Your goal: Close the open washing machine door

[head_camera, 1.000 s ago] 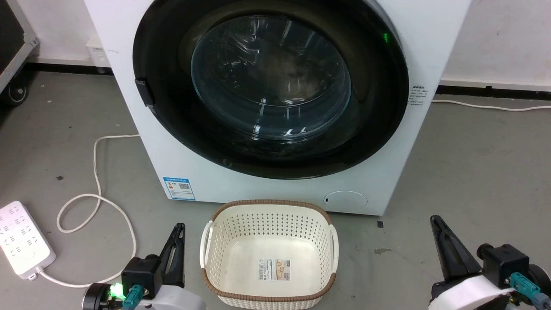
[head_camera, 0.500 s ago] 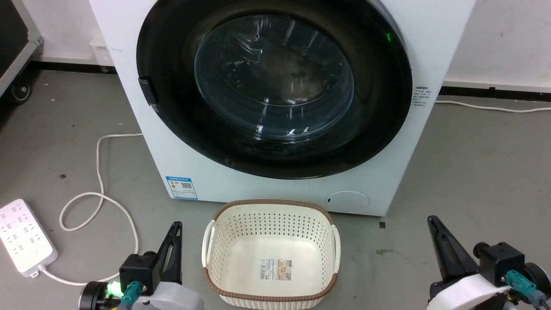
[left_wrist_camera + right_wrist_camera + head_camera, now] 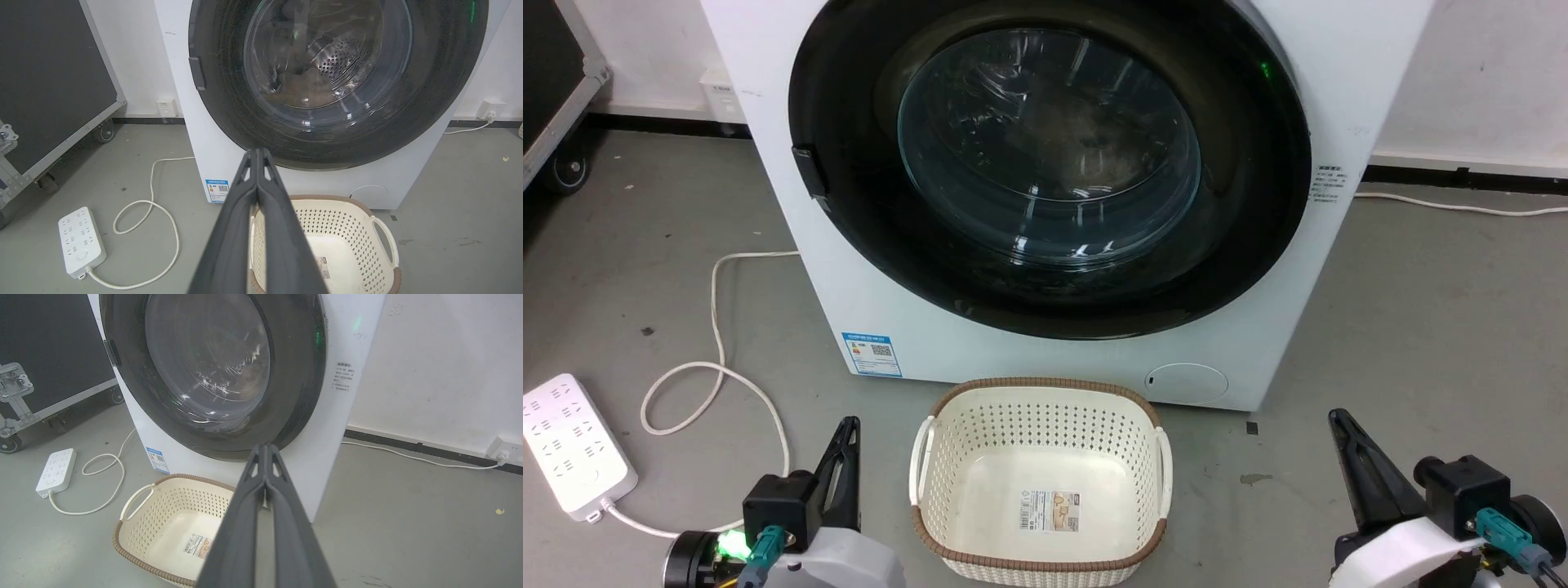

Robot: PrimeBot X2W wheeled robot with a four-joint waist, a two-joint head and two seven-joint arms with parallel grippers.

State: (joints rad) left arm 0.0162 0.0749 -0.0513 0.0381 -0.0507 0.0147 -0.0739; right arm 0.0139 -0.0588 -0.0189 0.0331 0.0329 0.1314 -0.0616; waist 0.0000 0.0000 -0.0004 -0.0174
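The washing machine (image 3: 1029,359) is a white front-loader standing straight ahead. Its washing machine door (image 3: 1049,155), black-framed with a bulging glass window, lies flat against the washer's front; its latch tab is on the left rim. My left gripper (image 3: 849,425) is shut and empty, low on the floor side left of the basket. At the lower right my right gripper (image 3: 1338,418) is also shut and empty. Both are well short of the door. The wrist views show each pair of fingers pressed together, left gripper (image 3: 257,152) and right gripper (image 3: 266,447), pointing at the door's lower rim (image 3: 327,155).
A cream perforated laundry basket (image 3: 1044,482) stands on the floor right before the washer, between my grippers. A white power strip (image 3: 572,445) and its looping cable (image 3: 715,327) lie at the left. A black wheeled case (image 3: 49,81) stands further left. A cable (image 3: 1462,204) runs along the right wall.
The whole picture has slid a little to the right, so the head camera has moved. Both grippers stay shut and sit slightly further left in the view. The door looks the same.
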